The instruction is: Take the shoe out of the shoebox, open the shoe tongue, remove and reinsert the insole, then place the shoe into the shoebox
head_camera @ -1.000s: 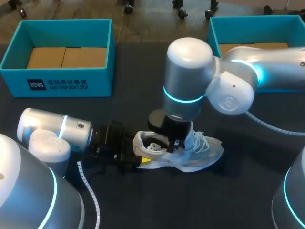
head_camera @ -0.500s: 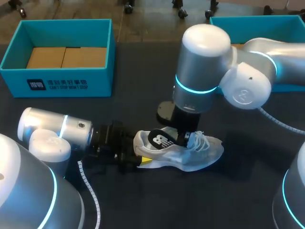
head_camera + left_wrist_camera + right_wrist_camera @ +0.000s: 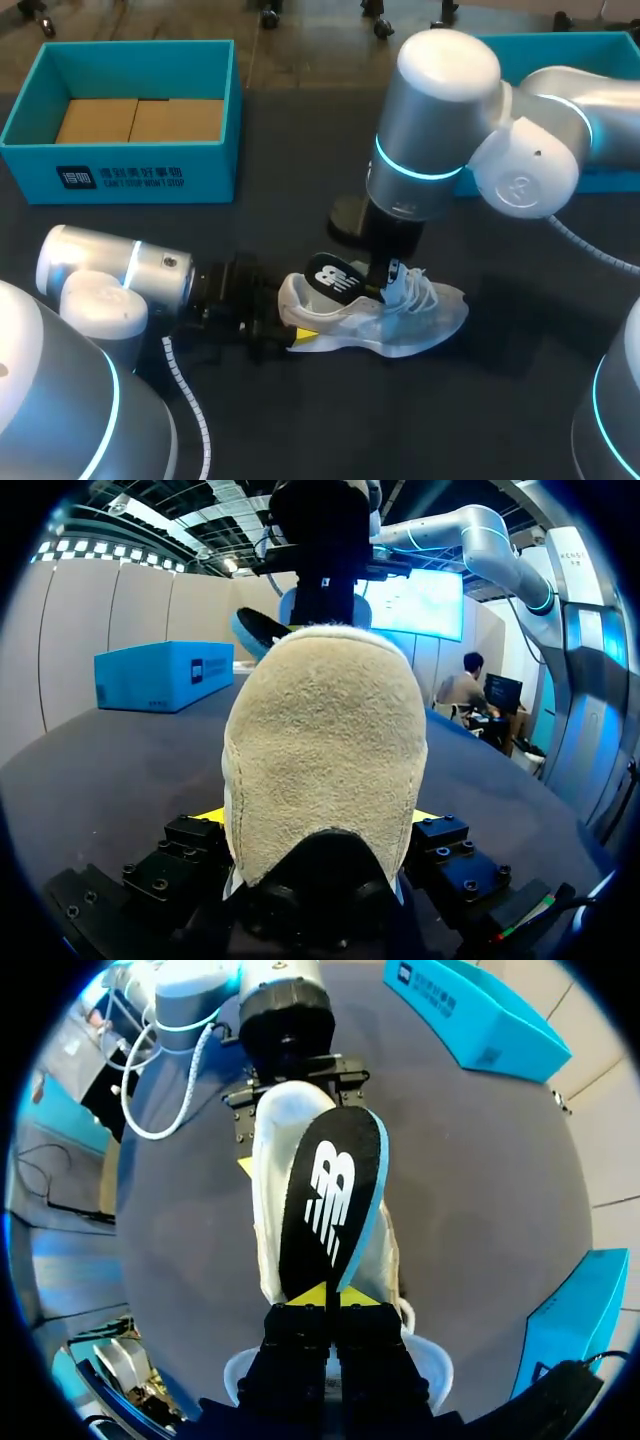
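A white mesh shoe (image 3: pixel 400 325) stands upright on the dark table, toe to the right. My left gripper (image 3: pixel 278 325) is shut on its heel (image 3: pixel 320 750), with a yellow tip (image 3: pixel 208 816) pressed on either side. My right gripper (image 3: pixel 326 1300) hangs over the shoe's opening, shut on the middle of the black insole (image 3: pixel 330 1195). The insole (image 3: pixel 333 278) carries a white logo and a blue edge, and it slants up out of the shoe toward the heel. Loose white laces (image 3: pixel 420 290) lie beside my right gripper (image 3: pixel 385 280).
A teal shoebox (image 3: pixel 120 175) with brown cardboard inside stands at the back left. A second teal box (image 3: pixel 540 45) sits at the back right, partly behind my right arm. Bare dark table lies in front of the shoe.
My right arm has risen and shifted right, drawing the insole up out of the shoe. The left gripper and the shoe have stayed in place.
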Controlling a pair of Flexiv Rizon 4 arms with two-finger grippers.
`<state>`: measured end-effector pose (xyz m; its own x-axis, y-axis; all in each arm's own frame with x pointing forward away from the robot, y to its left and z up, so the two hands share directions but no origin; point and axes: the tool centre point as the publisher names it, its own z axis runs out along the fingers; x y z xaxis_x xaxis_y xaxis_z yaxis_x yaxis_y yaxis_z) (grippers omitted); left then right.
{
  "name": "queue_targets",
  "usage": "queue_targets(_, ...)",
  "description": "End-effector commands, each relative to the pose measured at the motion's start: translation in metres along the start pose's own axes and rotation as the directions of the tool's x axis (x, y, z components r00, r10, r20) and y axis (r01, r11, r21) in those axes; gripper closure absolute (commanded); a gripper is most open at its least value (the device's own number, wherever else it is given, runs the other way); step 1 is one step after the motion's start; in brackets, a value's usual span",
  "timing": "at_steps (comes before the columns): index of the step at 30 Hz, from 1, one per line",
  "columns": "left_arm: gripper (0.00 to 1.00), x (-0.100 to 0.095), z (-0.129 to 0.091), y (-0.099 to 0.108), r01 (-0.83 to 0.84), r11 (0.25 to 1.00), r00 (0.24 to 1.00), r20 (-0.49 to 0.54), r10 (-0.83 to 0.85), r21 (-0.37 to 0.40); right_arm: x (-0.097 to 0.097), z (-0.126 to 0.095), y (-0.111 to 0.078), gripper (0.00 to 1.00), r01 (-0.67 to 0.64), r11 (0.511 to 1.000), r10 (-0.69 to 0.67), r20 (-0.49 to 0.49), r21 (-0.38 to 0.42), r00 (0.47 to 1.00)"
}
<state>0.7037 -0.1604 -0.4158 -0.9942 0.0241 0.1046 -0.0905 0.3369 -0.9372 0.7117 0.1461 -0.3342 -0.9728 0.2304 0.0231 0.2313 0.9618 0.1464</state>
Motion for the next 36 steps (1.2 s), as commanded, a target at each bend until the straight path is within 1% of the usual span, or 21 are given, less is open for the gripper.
queue_targets(1, 1.00, 0.000, 0.000, 0.000, 0.000, 1.000, 1.000, -0.002, 0.000, -0.003, -0.005, -0.003, 0.010, 1.00, 0.031, 1.000, -0.030, -0.036, 0.006, 0.999)
queue_targets(4, 1.00, 0.000, 0.000, 0.000, 0.000, 1.000, 1.000, -0.002, 0.000, -0.003, -0.006, -0.008, 0.015, 1.00, 0.049, 0.999, -0.048, -0.060, 0.000, 0.997)
queue_targets(6, 1.00, 0.000, 0.000, 0.000, 0.000, 1.000, 1.000, -0.002, 0.000, -0.003, -0.008, -0.013, 0.020, 1.00, 0.068, 0.997, -0.071, -0.080, -0.035, 0.994)
queue_targets(8, 1.00, 0.000, 0.000, 0.000, 0.000, 1.000, 1.000, -0.002, 0.000, -0.003, -0.010, -0.016, 0.025, 1.00, 0.089, 0.995, -0.093, -0.113, -0.039, 0.989)
queue_targets(11, 1.00, 0.000, 0.000, 0.000, 0.000, 1.000, 1.000, -0.002, 0.000, -0.003, -0.014, -0.019, 0.030, 1.00, 0.109, 0.992, -0.116, -0.134, -0.056, 0.984)
queue_targets(15, 1.00, 0.000, 0.000, 0.000, 0.000, 1.000, 1.000, -0.002, 0.000, -0.003, -0.013, -0.018, 0.043, 1.00, 0.152, 0.982, -0.170, -0.179, -0.108, 0.969)
queue_targets(20, 1.00, 0.000, 0.000, 0.000, 0.000, 1.000, 1.000, -0.002, 0.000, -0.003, -0.009, -0.013, 0.054, 1.00, 0.187, 0.973, -0.214, -0.233, -0.134, 0.949)
queue_targets(25, 1.00, 0.000, 0.000, 0.000, 0.000, 1.000, 1.000, -0.002, 0.000, -0.003, -0.007, -0.008, 0.061, 1.00, 0.187, 0.970, -0.223, -0.257, -0.158, 0.940)
queue_targets(26, 1.00, 0.000, 0.000, 0.000, 0.000, 1.000, 1.000, -0.002, 0.000, -0.003, -0.007, -0.007, 0.062, 0.77, 0.188, 0.968, -0.228, -0.266, -0.166, 0.937)
queue_targets(27, 1.00, 0.000, 0.000, 0.000, 0.000, 1.000, 1.000, -0.002, 0.000, -0.003, -0.007, -0.007, 0.063, 0.64, 0.183, 0.966, -0.228, -0.264, -0.183, 0.937)
queue_targets(28, 1.00, 0.000, 0.000, 0.000, 0.000, 1.000, 1.000, -0.002, 0.000, -0.003, -0.007, -0.009, 0.063, 0.60, 0.179, 0.962, -0.231, -0.260, -0.207, 0.938)
queue_targets(30, 1.00, 0.000, 0.000, 0.000, 0.000, 1.000, 1.000, -0.002, 0.000, -0.003, -0.006, -0.012, 0.064, 0.51, 0.175, 0.960, -0.233, -0.276, -0.220, 0.932)
queue_targets(31, 1.00, 0.000, 0.000, 0.000, 0.000, 1.000, 1.000, -0.002, 0.000, -0.003, -0.006, -0.015, 0.064, 0.30, 0.171, 0.955, -0.240, -0.290, -0.244, 0.927)
queue_targets(32, 1.00, 0.000, 0.000, 0.000, 0.000, 1.000, 1.000, -0.002, 0.000, -0.003, -0.006, -0.018, 0.065, 0.20, 0.168, 0.954, -0.242, -0.307, -0.248, 0.921)
queue_targets(34, 1.00, 0.000, 0.000, 0.000, 0.000, 1.000, 1.000, -0.002, 0.000, -0.003, -0.007, -0.022, 0.065, 0.14, 0.143, 0.946, -0.245, -0.350, -0.291, 0.904)
queue_targets(36, 1.00, 0.000, 0.000, 0.000, 0.000, 1.000, 1.000, -0.002, 0.000, -0.003, -0.007, -0.025, 0.064, 0.08, 0.122, 0.944, -0.239, -0.381, -0.307, 0.893)
